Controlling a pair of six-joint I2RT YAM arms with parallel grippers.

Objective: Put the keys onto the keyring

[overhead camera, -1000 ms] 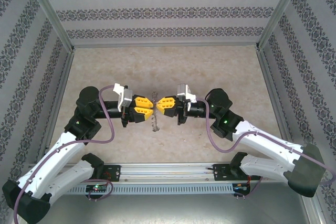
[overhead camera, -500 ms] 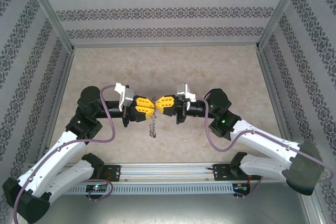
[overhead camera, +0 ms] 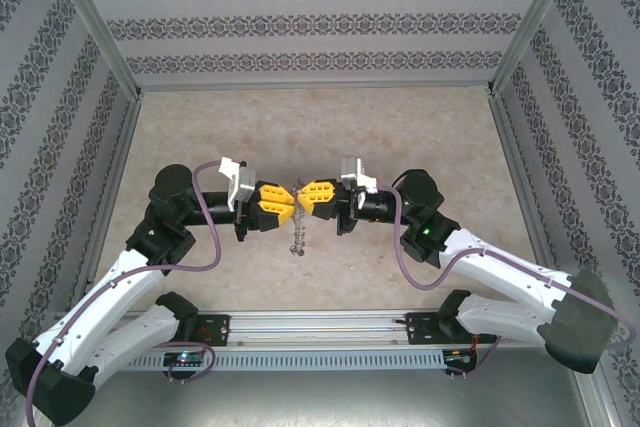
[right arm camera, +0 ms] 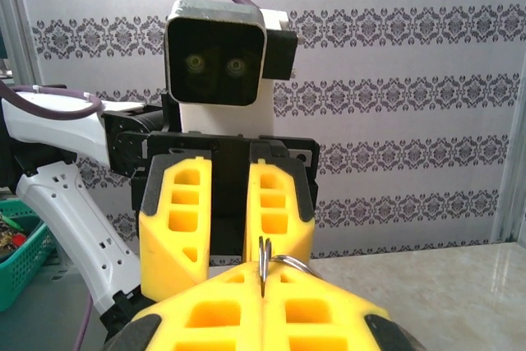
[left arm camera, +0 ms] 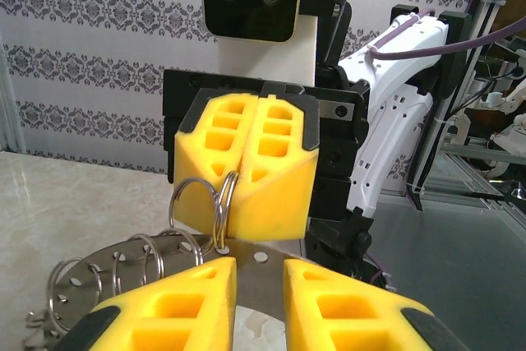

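**status.** the keyring [left arm camera: 115, 259] is held clear of the surface [overhead camera: 420, 137], over its middle and a little toward the near edge, between the two tools. the left tool [overhead camera: 288, 203] is closed to a narrow gap, gripping nothing; the flat band of the keyring passes just beyond its fingertips [left arm camera: 168, 310]. the right tool [overhead camera: 304, 196] is fully closed and pinches one small wire loop [left arm camera: 222, 203] at the rim of the keyring. the two tools stand tip to tip, almost touching. the key cannot be told apart from the other loops at this size.

**hazards.**
- slip of the wire loop: it is thin and round. any twist or pull by the right arm could roll it out of the right tool.
- loss of the keyring: only the right tool holds it, by the wire loop. a sideways pull through the wire loop could lever the keyring round or free, and it would drop to the surface.
- collision: with the tips this close, a small forward error on either arm would press finger against finger and shift the right tool's grip.
- snagging: the other loops crowd the pinched one and could catch on a finger during any withdrawal.
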